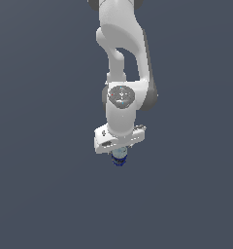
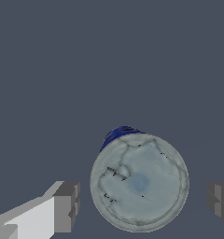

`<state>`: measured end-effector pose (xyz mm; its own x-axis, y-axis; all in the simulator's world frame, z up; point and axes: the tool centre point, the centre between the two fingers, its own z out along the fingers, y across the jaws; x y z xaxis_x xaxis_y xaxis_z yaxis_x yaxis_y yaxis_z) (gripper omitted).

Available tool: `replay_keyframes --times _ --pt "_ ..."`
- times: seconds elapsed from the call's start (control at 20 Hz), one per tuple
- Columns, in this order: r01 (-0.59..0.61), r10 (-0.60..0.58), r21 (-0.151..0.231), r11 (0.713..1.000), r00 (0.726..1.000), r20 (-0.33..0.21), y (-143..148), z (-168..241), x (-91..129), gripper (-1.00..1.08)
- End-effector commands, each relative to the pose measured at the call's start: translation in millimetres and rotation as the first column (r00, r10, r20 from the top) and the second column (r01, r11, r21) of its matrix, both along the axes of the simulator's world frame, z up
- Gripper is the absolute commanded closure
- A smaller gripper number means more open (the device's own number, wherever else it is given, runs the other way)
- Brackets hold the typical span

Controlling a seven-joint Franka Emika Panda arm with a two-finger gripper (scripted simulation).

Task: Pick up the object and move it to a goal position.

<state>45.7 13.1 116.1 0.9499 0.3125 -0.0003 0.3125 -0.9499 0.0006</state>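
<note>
A white Panda arm [image 1: 122,73] hangs over a small can-like object [image 1: 119,156] just below the centre of the exterior view, the gripper [image 1: 119,154] poised directly above it. In the wrist view the object's pale grey top [image 2: 139,183] fills the lower middle of the frame, a sliver of dark blue side showing at its upper edge, with one grey fingertip [image 2: 67,206] at lower left and the other at the right edge, both clear of the can; the jaws stand spread, gripping nothing. The step in hand appears to be the descent: the can sits closer to the left-hand finger, so centring it before closing would likely avoid tipping it
</note>
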Motion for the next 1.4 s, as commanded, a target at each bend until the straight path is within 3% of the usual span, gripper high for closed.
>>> replay_keyframes --times 0.0,0.55,0.6,1.35 --pt "-0.001 0.001 0.0 1.0 1.0 -0.001 0.2 -10.9 -0.6 -0.92" --pt "-0.004 0.004 0.001 1.0 1.0 0.0 0.5 -41.9 0.6 -0.92" --pt "-0.004 0.004 0.001 1.0 1.0 0.0 0.5 -41.9 0.6 1.08" --pt "-0.003 0.003 0.0 1.0 1.0 -0.001 7.1 -36.7 -2.9 1.08"
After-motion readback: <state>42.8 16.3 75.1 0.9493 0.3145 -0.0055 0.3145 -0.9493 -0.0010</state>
